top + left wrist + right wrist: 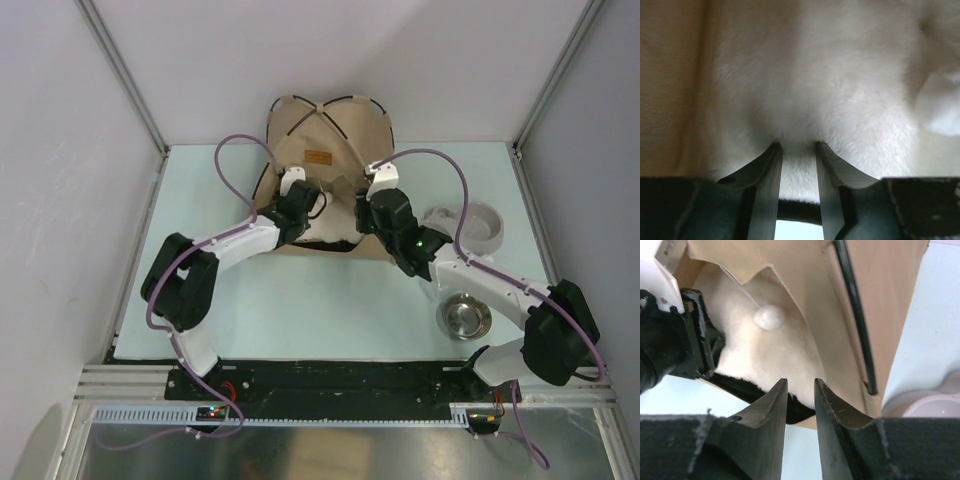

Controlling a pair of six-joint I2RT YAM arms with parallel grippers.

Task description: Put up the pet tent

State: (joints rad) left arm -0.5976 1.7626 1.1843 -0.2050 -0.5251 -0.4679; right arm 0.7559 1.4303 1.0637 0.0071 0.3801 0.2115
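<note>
Tent (325,128), standing far-centre with its mouth facing both arms; left gripper (797,147), jaws narrow, is pressing into the cushion (830,90) inside, grip not tellable; right gripper (800,382), narrow and empty, is hovering just before its front edge.

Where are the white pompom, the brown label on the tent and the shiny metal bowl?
white pompom (767,317): right wrist view, middle of the ball.
brown label (318,157): top external view, centre of the patch.
metal bowl (466,318): top external view, bare inside bottom.
</note>
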